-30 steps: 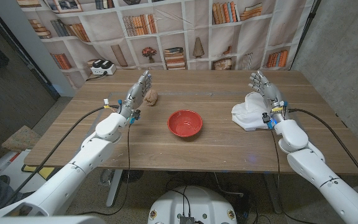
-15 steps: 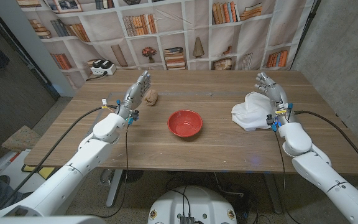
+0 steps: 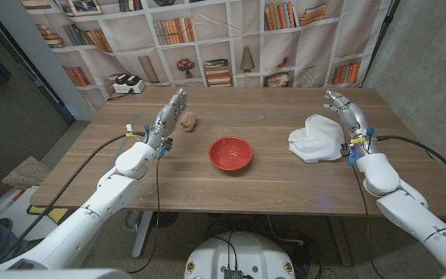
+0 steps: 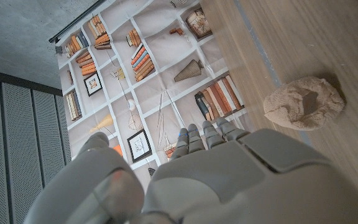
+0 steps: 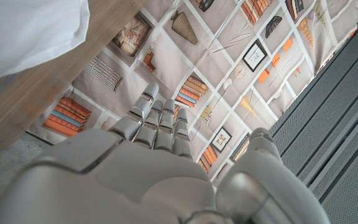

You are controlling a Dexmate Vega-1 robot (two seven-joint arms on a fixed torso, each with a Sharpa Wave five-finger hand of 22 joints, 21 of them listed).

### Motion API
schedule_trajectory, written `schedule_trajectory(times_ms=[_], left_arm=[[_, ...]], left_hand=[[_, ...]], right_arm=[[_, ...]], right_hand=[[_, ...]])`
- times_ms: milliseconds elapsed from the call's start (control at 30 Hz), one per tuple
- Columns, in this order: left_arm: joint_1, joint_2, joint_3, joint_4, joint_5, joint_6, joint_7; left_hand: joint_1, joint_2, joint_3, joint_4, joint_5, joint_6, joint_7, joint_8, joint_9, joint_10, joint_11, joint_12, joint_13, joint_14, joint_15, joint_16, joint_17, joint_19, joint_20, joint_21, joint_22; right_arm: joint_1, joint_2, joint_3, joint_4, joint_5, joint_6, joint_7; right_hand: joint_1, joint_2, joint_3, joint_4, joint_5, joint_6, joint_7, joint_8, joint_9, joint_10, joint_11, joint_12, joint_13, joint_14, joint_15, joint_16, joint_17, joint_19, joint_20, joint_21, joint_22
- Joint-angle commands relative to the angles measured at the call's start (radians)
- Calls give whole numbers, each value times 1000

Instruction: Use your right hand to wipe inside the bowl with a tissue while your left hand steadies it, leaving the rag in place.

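Observation:
A red bowl (image 3: 230,153) sits upright at the middle of the wooden table (image 3: 246,182). A crumpled white tissue (image 3: 314,138) (image 5: 23,31) lies to the bowl's right. My right hand (image 3: 345,113) (image 5: 157,162) stands just right of the tissue, fingers stretched toward the far edge, holding nothing. My left hand (image 3: 169,115) (image 4: 229,174) stands well left of the bowl, fingers straight and empty, next to a small brown lump (image 3: 188,120) (image 4: 303,103).
A white and black device (image 3: 126,84) sits at the table's far left corner. A bookshelf-print backdrop (image 3: 231,39) hangs behind the table. A grey wall (image 3: 432,62) runs along the right side.
My right hand has shifted to the right, from over the tissue's right edge to beside it. The left arm, bowl and tissue have stayed put.

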Motion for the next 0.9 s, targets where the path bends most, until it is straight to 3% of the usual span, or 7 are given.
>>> schedule_trajectory(times_ms=[33,467,900], left_arm=[[18,-3,-3,-23,1,6,11],[46,-5,-8,-51,8,5,27],[67,-7,-11,-70,12,2,34]], left_hand=[[11,0,4,-6,-2,9,4,-1,1,9,5,-3,3,3,1,-4,3,-5,6,-5,4],[15,2,3,-7,-4,12,3,-3,1,11,0,-5,3,5,-1,-5,3,-4,7,-7,4],[19,4,1,-8,-6,13,1,-6,2,14,-2,-7,3,6,-1,-7,4,-6,8,-11,5]], right_arm=[[-9,-47,0,10,-143,9,-97],[-27,-85,-7,-8,-320,-45,-210],[-94,-118,19,-104,-450,-213,-261]], right_hand=[[4,-8,-1,-6,9,12,-2,7,6,18,-5,8,3,16,-5,5,3,15,-50,-6,1],[15,-9,1,-14,17,21,-10,7,6,27,-14,6,3,26,-15,1,2,31,-61,-10,1],[27,-15,2,-22,22,26,-13,5,7,26,-12,2,3,20,-17,-7,1,29,-62,-19,0]])
